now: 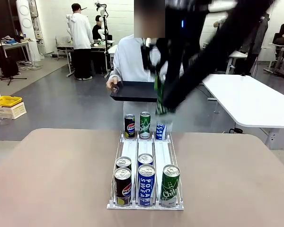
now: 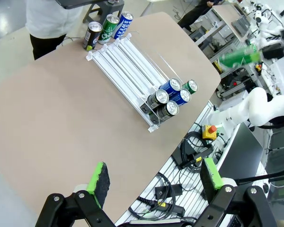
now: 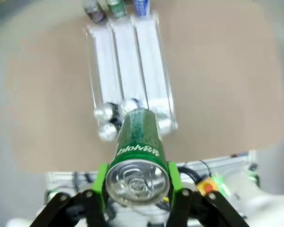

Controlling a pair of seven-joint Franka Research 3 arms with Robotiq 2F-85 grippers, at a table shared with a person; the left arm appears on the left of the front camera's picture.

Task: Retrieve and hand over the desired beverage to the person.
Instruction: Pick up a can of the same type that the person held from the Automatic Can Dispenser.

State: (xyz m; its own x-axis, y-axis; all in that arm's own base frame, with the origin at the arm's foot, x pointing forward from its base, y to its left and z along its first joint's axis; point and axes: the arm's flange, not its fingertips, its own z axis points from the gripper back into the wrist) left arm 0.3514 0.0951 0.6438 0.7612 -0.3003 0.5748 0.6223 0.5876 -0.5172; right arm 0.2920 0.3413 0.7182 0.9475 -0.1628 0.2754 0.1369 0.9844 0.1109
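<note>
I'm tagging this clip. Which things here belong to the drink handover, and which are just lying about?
In the job: green can, held by the right gripper; person; black tray; rack of cans.
Lying about: yellow bin; white table; cables; left gripper, open and idle.

On both sides of the white rack point(image 1: 145, 156) the table point(image 1: 52, 175) is bare. At its near end five cans point(image 1: 146, 184) stand close, at its far end three cans point(image 1: 145, 125); the lanes between are free. Beyond the far end the black tray point(image 1: 132, 91) and the right gripper point(image 3: 137, 180), clamped on a green can point(image 3: 138, 142), block the way.
</note>
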